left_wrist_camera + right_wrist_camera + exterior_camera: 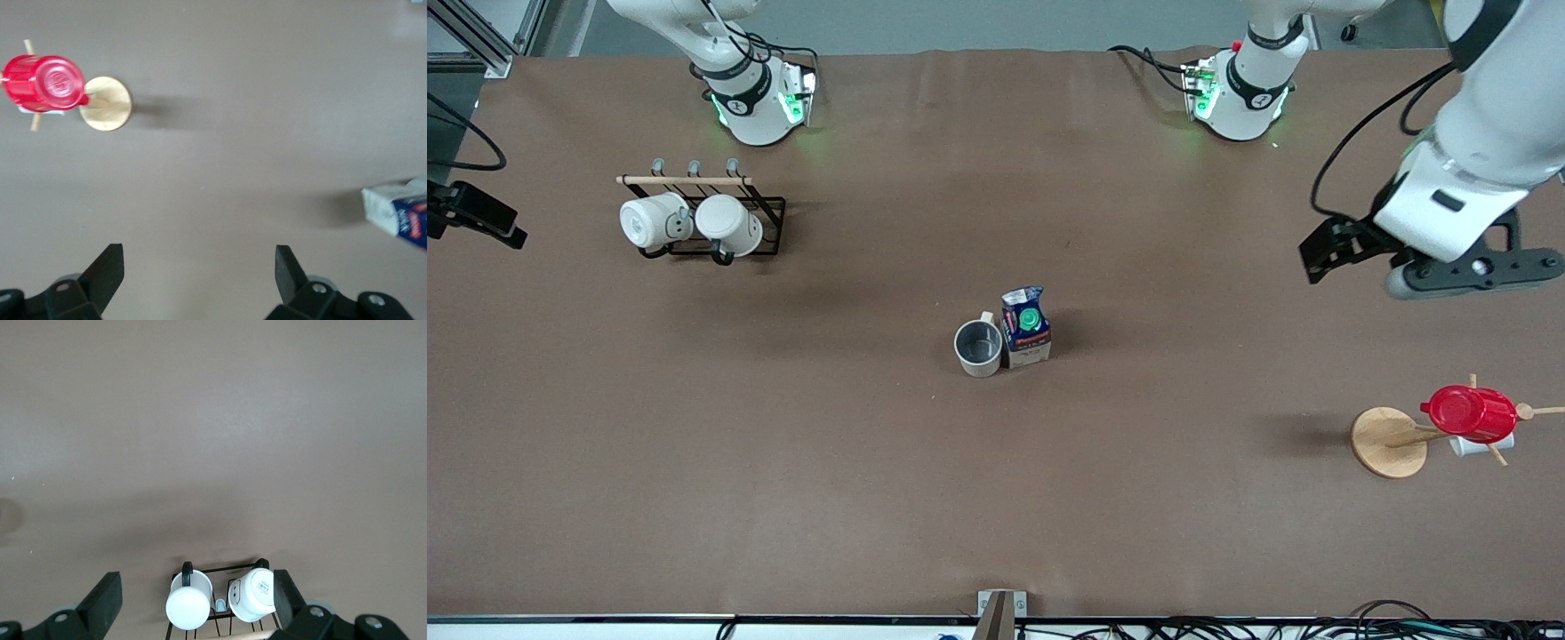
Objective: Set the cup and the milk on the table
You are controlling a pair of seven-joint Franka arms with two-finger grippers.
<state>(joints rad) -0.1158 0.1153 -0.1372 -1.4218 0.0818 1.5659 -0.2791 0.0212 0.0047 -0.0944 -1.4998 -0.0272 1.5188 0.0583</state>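
The cup [978, 347], cream-white with a dark grey inside, stands upright on the brown table [996, 498] near its middle. The milk [1026, 338], a blue and white carton with a green cap, stands right beside the cup, toward the left arm's end. A corner of the carton shows in the left wrist view [397, 210]. My left gripper [1320, 253] is open and empty, up in the air over bare table at the left arm's end; it also shows in the left wrist view [199, 257]. My right gripper [197, 581] is open and empty, high over the mug rack.
A black wire rack [685, 180] with two white mugs [649, 220] stands near the right arm's base and shows in the right wrist view [220, 600]. A wooden mug tree [1387, 442] bearing a red cup [1467, 413] stands at the left arm's end.
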